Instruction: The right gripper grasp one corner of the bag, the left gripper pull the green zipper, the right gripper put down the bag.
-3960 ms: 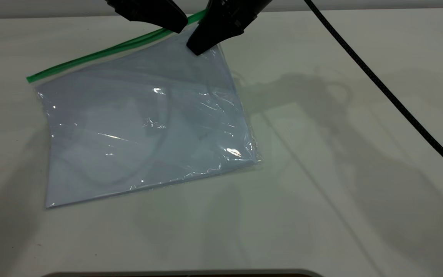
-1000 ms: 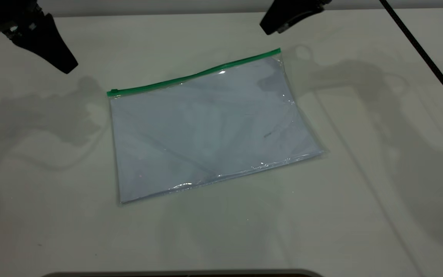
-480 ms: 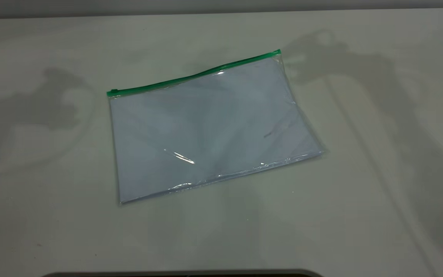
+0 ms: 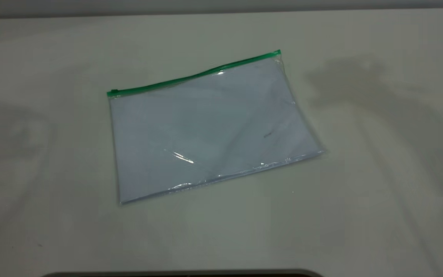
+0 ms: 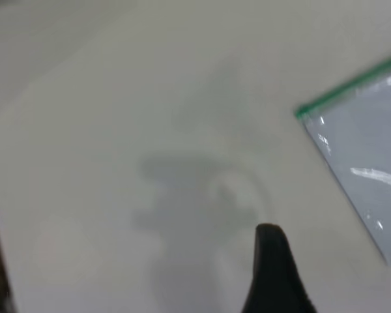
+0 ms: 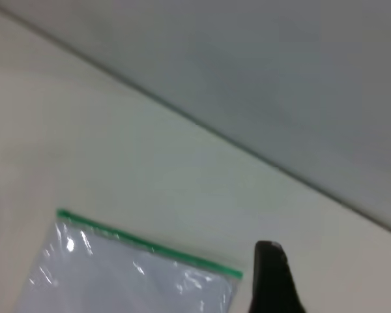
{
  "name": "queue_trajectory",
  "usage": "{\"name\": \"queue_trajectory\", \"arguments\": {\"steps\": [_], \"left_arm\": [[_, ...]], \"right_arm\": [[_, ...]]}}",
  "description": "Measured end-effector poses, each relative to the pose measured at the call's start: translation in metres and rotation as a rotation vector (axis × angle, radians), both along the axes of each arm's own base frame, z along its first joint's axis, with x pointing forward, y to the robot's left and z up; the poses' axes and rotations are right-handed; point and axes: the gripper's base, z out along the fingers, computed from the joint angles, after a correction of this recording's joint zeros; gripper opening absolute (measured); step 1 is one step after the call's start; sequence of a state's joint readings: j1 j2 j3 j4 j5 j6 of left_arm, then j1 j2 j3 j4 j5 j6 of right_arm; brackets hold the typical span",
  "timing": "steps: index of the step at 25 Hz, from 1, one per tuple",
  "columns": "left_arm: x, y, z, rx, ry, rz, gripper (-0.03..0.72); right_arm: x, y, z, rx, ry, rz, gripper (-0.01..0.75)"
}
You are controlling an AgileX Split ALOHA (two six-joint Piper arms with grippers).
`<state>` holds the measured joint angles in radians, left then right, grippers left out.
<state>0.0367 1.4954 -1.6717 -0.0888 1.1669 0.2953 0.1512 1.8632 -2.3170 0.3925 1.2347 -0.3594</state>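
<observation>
The bag (image 4: 210,127), a clear pouch with pale bluish sheets inside, lies flat on the white table (image 4: 379,115) near its middle. The green zipper (image 4: 194,74) runs along the bag's far long edge, with its small slider tab (image 4: 113,92) at the left end. Neither gripper shows in the exterior view; only faint shadows remain. In the left wrist view my left gripper (image 5: 274,274) hangs above bare table, apart from the bag's zipper corner (image 5: 306,111). In the right wrist view my right gripper (image 6: 272,280) is high above the table, well away from the other zipper end (image 6: 231,270).
The table's far edge and a grey wall (image 6: 280,78) show in the right wrist view. A dark rounded edge (image 4: 183,274) lies at the table's near side. Bare tabletop surrounds the bag on all sides.
Both grippers, at the bag's far corner four seconds ago, drew back to the sides and left the exterior view. The bag settled flat and has lain still for the last second.
</observation>
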Motion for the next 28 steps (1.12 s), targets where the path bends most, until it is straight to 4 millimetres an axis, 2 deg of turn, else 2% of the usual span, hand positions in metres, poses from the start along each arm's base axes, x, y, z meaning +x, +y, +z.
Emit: {"name": "queue_trajectory", "arguments": {"steps": [4, 8, 12, 17, 19, 22, 28], "left_arm": [[-0.033, 0.0, 0.031, 0.013, -0.108, 0.007, 0.551], [-0.058, -0.002, 0.05, 0.008, -0.183, 0.01, 0.551], [-0.08, -0.003, 0.064, -0.005, -0.244, 0.022, 0.551], [-0.117, -0.006, 0.079, -0.023, -0.328, 0.017, 0.551], [-0.135, -0.008, 0.076, -0.04, -0.336, 0.012, 0.551], [-0.164, -0.01, 0.06, -0.046, -0.325, 0.009, 0.551], [-0.219, -0.012, 0.009, -0.05, -0.281, 0.012, 0.551]], "right_arm": [[-0.068, -0.01, 0.036, 0.024, -0.048, -0.009, 0.527], [-0.141, -0.021, 0.044, 0.022, -0.063, -0.003, 0.525], [-0.207, -0.031, 0.027, 0.011, -0.055, 0.005, 0.525], [-0.278, -0.039, -0.013, 0.056, -0.053, 0.011, 0.525], [-0.306, -0.043, -0.03, 0.06, -0.069, 0.012, 0.525], [-0.334, -0.047, -0.057, 0.058, -0.065, 0.017, 0.524], [-0.367, -0.054, -0.096, 0.041, -0.076, 0.011, 0.524]]}}
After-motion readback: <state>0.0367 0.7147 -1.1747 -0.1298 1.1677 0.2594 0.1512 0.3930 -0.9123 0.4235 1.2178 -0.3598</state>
